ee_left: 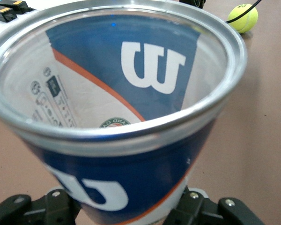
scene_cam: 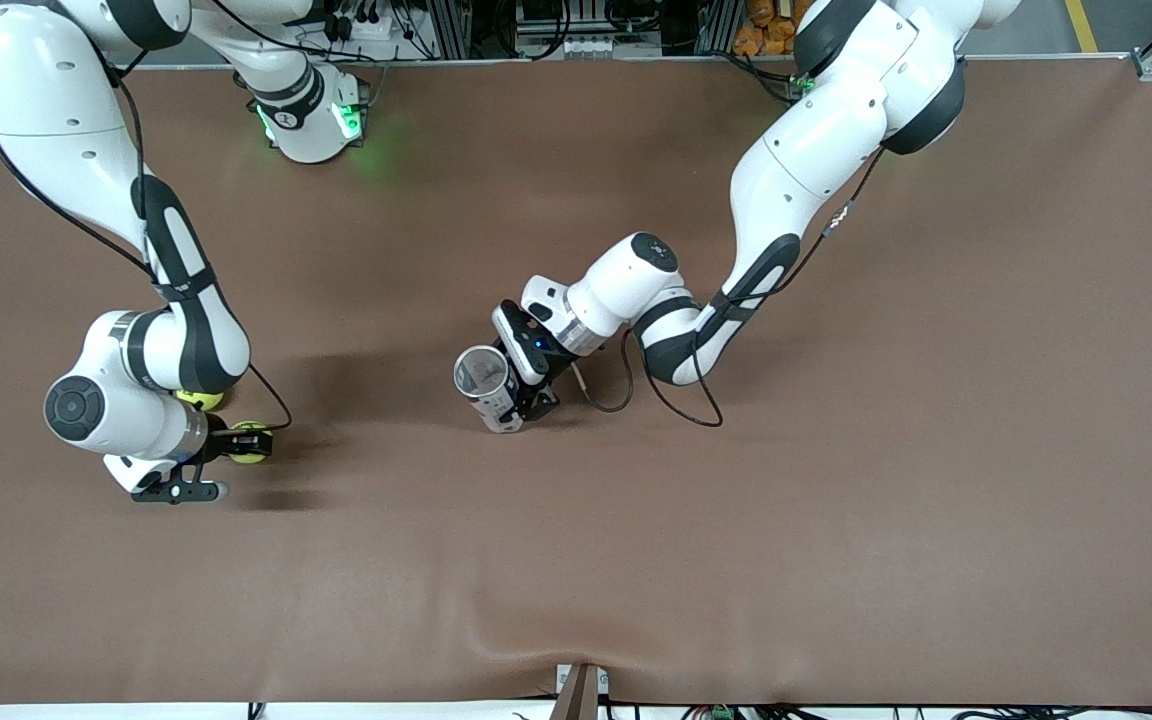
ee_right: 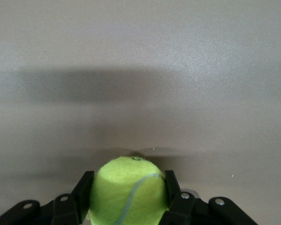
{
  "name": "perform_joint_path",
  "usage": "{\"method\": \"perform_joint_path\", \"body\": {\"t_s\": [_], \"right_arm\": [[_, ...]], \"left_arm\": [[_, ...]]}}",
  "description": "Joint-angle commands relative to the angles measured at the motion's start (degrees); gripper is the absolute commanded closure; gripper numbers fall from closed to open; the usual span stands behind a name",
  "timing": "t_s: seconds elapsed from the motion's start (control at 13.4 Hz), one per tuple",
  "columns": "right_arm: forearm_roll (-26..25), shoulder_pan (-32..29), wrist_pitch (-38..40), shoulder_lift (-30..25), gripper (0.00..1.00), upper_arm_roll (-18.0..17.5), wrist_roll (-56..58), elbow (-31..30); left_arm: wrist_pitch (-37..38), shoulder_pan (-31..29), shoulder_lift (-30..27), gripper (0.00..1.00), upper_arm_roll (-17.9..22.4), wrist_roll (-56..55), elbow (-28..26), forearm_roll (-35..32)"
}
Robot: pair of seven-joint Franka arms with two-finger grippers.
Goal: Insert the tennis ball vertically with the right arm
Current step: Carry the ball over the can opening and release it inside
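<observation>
Here a tennis ball (ee_right: 130, 191) is clamped between the fingers (ee_right: 174, 197) of the right gripper (scene_cam: 236, 445), over the counter (scene_cam: 836, 480) at the right arm's end. A second ball (scene_cam: 200, 400) lies beside it. The left gripper (scene_cam: 519, 398) is clenched on a clear can (ee_left: 117, 117) — blue label, white Wilson "W" — mid-counter, mouth open.

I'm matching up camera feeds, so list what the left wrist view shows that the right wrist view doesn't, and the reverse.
Only the left wrist view shows the open blue-and-white ball can, clamped in the left gripper, and a loose tennis ball on the table. Only the right wrist view shows the right gripper shut on a tennis ball. Both show the brown table.
</observation>
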State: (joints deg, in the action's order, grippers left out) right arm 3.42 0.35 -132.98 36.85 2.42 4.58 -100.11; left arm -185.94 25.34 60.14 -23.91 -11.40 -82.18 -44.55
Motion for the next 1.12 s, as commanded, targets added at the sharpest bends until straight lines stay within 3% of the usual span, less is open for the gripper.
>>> {"method": "perform_joint_path", "body": {"t_s": [0.0, 0.15, 0.3, 0.45, 0.75, 1.05], "right_arm": [[1.1, 0.5, 7.2, -0.6, 0.87, -0.1, -0.8, 4.5], [2.4, 0.6, 19.6, -0.8, 0.87, -0.2, -5.2, 12.2], [5.3, 2.6, 26.8, -1.5, 0.87, -0.7, -9.0, 16.9], [9.4, 5.2, 28.9, -3.6, 0.87, -0.9, -18.3, 19.5], [11.1, 12.4, 33.8, -4.2, 0.87, -2.5, -38.0, 26.2], [10.9, 16.0, 33.5, -4.3, 0.87, -7.8, -53.0, 26.4]], "left_arm": [[-0.4, 0.3, 0.9, 0.25, 0.4, -1.0, 0.8, 0.4], [-0.4, 0.1, 0.7, 0.25, 0.4, -1.0, 0.6, 0.3], [-0.6, 0.0, 0.6, 0.25, 0.4, -0.9, -0.2, 0.0], [-2.4, -0.2, 0.3, 0.26, 0.4, -0.9, -1.8, -0.1], [-3.6, -0.9, 0.2, 0.26, 0.4, -0.8, -1.8, -0.7], [-3.7, -0.7, 0.2, 0.26, 0.4, -0.7, -1.4, -0.1]]}}
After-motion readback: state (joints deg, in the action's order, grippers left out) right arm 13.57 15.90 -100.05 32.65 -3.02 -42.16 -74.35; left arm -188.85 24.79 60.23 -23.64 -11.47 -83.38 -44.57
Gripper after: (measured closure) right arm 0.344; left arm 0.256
